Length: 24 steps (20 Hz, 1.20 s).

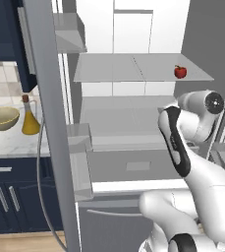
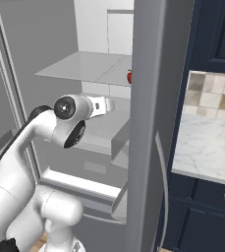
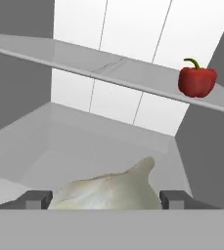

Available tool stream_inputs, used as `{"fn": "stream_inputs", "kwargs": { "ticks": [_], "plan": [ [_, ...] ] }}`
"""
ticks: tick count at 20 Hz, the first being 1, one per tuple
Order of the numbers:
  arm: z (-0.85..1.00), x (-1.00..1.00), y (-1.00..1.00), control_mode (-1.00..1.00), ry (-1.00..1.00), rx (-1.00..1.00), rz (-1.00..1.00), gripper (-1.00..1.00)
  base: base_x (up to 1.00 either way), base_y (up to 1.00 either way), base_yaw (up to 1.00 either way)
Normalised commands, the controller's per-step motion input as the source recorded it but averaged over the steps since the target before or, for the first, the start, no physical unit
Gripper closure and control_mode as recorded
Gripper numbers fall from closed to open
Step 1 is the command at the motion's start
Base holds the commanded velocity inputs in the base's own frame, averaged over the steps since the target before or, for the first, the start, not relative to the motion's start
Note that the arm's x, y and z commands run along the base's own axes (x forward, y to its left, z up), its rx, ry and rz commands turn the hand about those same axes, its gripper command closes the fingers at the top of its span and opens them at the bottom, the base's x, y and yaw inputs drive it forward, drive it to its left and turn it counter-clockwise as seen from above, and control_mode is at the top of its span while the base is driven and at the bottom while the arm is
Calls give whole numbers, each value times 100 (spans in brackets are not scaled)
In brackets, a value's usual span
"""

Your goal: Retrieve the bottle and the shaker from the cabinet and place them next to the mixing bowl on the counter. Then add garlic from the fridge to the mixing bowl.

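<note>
The garlic (image 3: 108, 191) is sitting right between the two dark finger tips of the claw (image 3: 106, 199) in the hand view, its pale lumpy body filling the gap and its pointed tip poking up toward the right. The tips are flanking it on either side, close against it, but whether they are actually pressing on it or just bracketing it I cannot tell. It is lying low inside the fridge (image 1: 133, 123), over the grey floor of a lower shelf compartment, with white back panels behind.

Above it a grey shelf (image 3: 108, 68) is running across, and a red pepper (image 3: 196, 80) is standing on that shelf toward the right end, well apart from the garlic. In the left base view the white arm is reaching forward into the open fridge, under that same shelf and pepper (image 1: 180, 72).

Out to the left, past the fridge door (image 1: 52, 128), the marble bench (image 1: 13, 140) is carrying the mixing bowl (image 1: 2, 118) with the bottle (image 1: 29, 118) standing upright just beside it on its right. The navy cabinet (image 1: 6, 29) is hanging above them
</note>
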Motion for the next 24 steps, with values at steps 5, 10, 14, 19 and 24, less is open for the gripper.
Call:
{"fn": "stream_inputs", "kwargs": {
  "ticks": [5, 10, 14, 19, 24],
  "plan": [
    [-12, -54, 0, -100, 14, -6, 0, 100, 0, 0, 0],
    [-46, -6, 0, -100, -10, 0, 0, 100, 0, 0, 0],
    [-30, 0, 0, -100, -7, 0, 0, 100, 0, 0, 0],
    [-13, 0, 1, -100, 0, 0, 0, 100, 0, 0, 0],
    [-5, 0, 1, 100, 0, 0, 0, 100, 0, 2, 0]
  ]
}}
